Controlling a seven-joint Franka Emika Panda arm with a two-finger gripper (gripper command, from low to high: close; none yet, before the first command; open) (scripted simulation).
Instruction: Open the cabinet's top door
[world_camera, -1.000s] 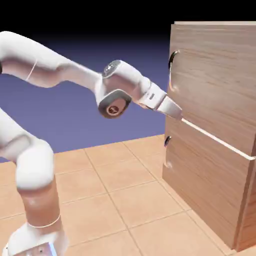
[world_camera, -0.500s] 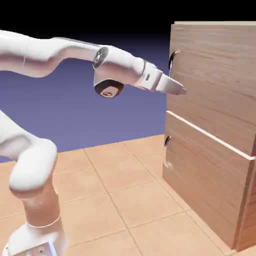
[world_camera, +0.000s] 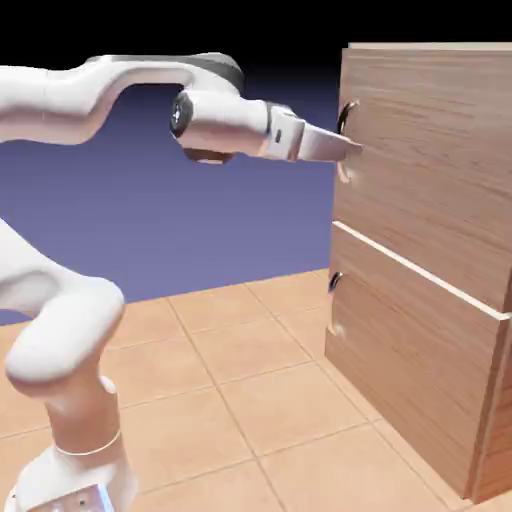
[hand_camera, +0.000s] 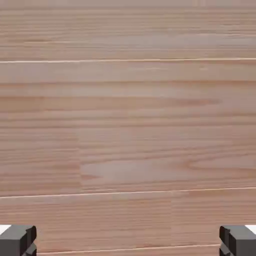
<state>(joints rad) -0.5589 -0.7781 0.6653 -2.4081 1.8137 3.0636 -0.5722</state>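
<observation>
Reaching level, your gripper (world_camera: 352, 150) is hanging released, jaws spread wide, at the top door (world_camera: 440, 160) near its handle (world_camera: 345, 115).

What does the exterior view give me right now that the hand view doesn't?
Only the exterior view shows the arm, the gripper level at the top door's long curved handle, the lower panel and the tiled floor. Only the hand view shows both fingertips spread wide apart, nothing between them. Both show the cabinet's wood grain.
</observation>
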